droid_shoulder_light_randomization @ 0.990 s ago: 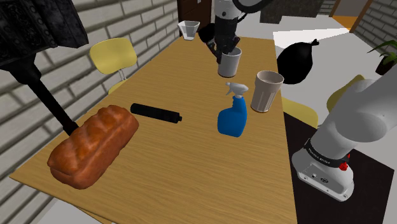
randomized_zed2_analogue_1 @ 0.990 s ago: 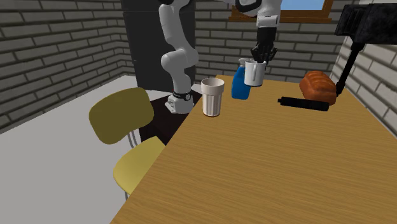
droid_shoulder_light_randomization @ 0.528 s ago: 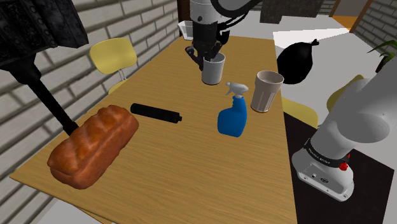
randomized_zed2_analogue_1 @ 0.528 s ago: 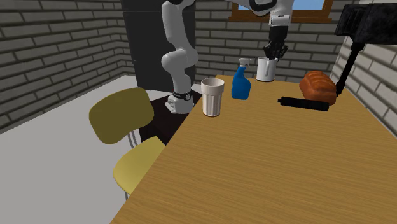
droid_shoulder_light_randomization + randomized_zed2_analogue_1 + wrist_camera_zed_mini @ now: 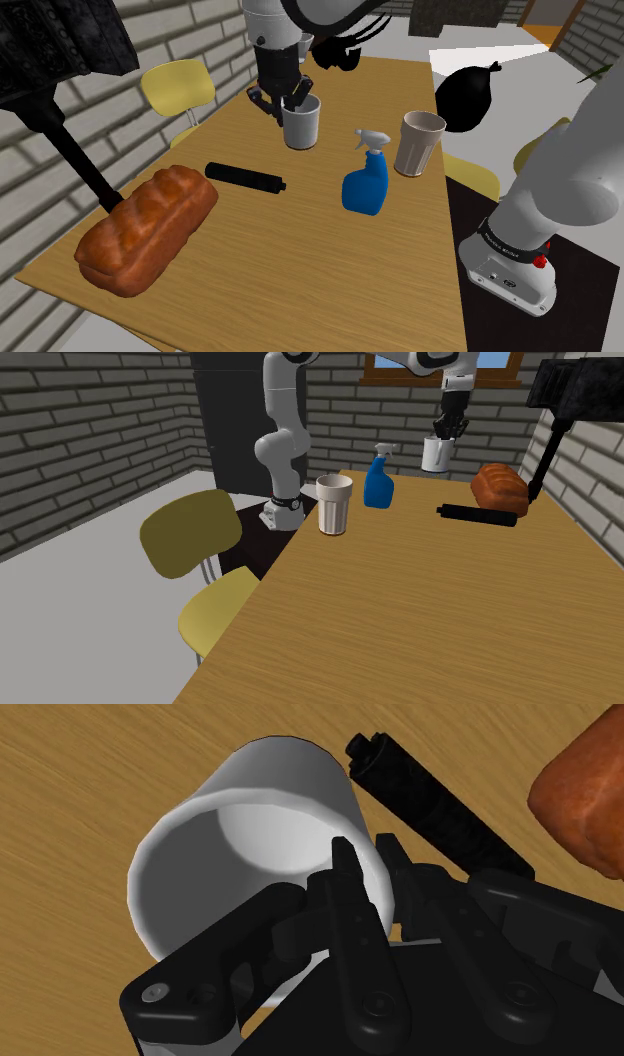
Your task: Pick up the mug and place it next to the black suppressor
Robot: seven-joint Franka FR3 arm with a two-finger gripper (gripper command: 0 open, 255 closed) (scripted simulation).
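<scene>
A plain white mug (image 5: 301, 125) hangs over the wooden table (image 5: 300, 240), with my black gripper (image 5: 285, 100) shut on its rim. In the wrist view one finger (image 5: 345, 869) is inside the mug (image 5: 250, 834) and the other presses its outer wall. The black suppressor (image 5: 245, 177), a slim cylinder, lies on the table nearer the shoulder camera than the mug. In the wrist view the suppressor (image 5: 430, 804) lies just beyond the mug. The second exterior view shows the mug (image 5: 436, 453) lifted behind the suppressor (image 5: 478, 514), under the gripper (image 5: 448, 430).
A brown bread loaf (image 5: 145, 228) lies beside the suppressor. A blue spray bottle (image 5: 366, 180) and a tall beige cup (image 5: 418, 142) stand to the mug's right in the shoulder view. A black lamp (image 5: 60, 60) stands on the table's left; yellow chairs (image 5: 180, 90) flank it.
The arm has carried the mug toward the shoulder view's left, from behind the spray bottle to a spot close to the suppressor. The grip on the rim is unchanged.
</scene>
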